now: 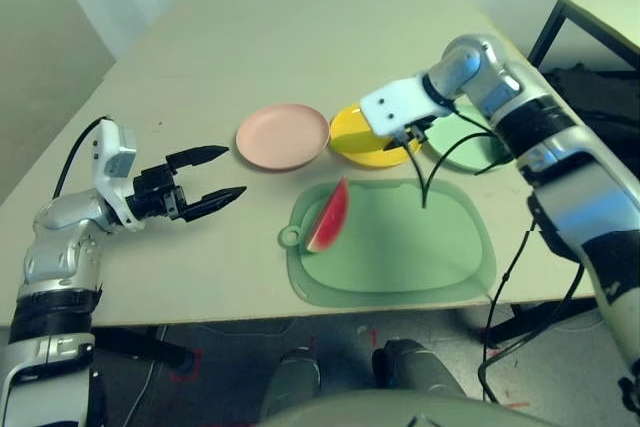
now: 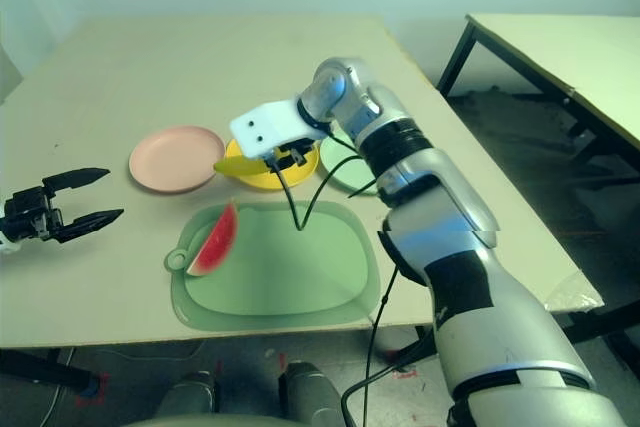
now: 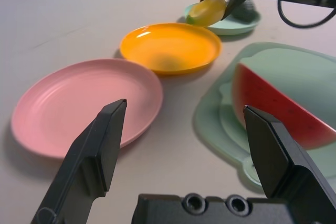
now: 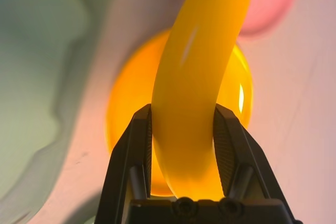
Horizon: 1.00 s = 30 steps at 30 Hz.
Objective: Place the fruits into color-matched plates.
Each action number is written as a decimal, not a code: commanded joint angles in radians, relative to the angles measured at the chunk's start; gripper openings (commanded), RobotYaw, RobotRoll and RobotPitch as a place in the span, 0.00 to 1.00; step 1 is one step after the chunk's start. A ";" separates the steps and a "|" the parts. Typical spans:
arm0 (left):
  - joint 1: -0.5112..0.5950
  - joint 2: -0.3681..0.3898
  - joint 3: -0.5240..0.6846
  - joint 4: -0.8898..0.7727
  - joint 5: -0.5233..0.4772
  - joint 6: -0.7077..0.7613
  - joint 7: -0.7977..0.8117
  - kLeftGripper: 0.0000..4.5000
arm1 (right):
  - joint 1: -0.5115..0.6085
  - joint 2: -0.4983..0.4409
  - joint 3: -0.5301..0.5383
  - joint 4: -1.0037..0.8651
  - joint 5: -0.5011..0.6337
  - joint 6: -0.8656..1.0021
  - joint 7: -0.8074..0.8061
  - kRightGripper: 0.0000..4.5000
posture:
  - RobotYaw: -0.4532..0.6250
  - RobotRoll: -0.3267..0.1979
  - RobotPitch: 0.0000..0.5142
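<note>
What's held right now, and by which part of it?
The banana, pinched across its sides toward one end, in the right gripper; the left gripper holds nothing.

The table point(image 1: 210, 267) carries a green board point(image 1: 400, 247) and seemingly three plates point(image 1: 283, 137).

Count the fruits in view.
3: the banana held in the right gripper, over the yellow plate; the watermelon wedge on the cutting board; the avocado on the mint plate.

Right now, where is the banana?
The banana is held between the fingers of the right gripper, above the yellow plate, which sits between the pink and mint plates.
</note>
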State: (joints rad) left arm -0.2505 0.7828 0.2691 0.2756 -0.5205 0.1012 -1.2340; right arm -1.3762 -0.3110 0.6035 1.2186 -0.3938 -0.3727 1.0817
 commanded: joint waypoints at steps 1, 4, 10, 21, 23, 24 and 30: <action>0.017 0.004 -0.004 -0.046 0.007 0.028 0.017 1.00 | -0.005 0.030 -0.025 0.082 -0.035 0.032 -0.101 0.37 | 0.41 0.62 0.07; 0.035 0.007 0.003 -0.072 0.003 0.040 0.020 1.00 | 0.008 0.042 -0.022 0.112 -0.058 0.055 -0.142 0.37 | 0.43 0.62 0.07; 0.053 0.014 0.007 -0.103 0.002 0.054 0.021 1.00 | 0.043 0.054 -0.017 0.132 -0.096 0.080 -0.181 0.53 | 0.44 0.62 0.08; 0.037 0.015 -0.006 -0.108 0.003 0.067 0.012 1.00 | 0.033 0.020 -0.059 0.117 -0.096 0.048 -0.157 1.00 | 0.43 0.62 0.09; 0.025 0.017 -0.011 -0.099 0.006 0.067 0.006 1.00 | 0.023 0.008 -0.103 0.105 -0.057 0.045 -0.124 1.00 | 0.43 0.62 0.09; 0.016 0.018 -0.014 -0.090 0.011 0.063 0.003 1.00 | 0.020 -0.002 -0.138 0.094 -0.022 0.049 -0.099 1.00 | 0.43 0.62 0.09; -0.003 0.014 -0.016 -0.062 0.025 0.052 -0.005 1.00 | 0.073 -0.069 -0.360 -0.012 0.205 0.207 0.108 1.00 | 0.40 0.62 0.09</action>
State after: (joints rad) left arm -0.2513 0.7916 0.2639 0.1987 -0.5098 0.1601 -1.2332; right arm -1.3269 -0.3635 0.3077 1.2477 -0.2705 -0.2375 1.1116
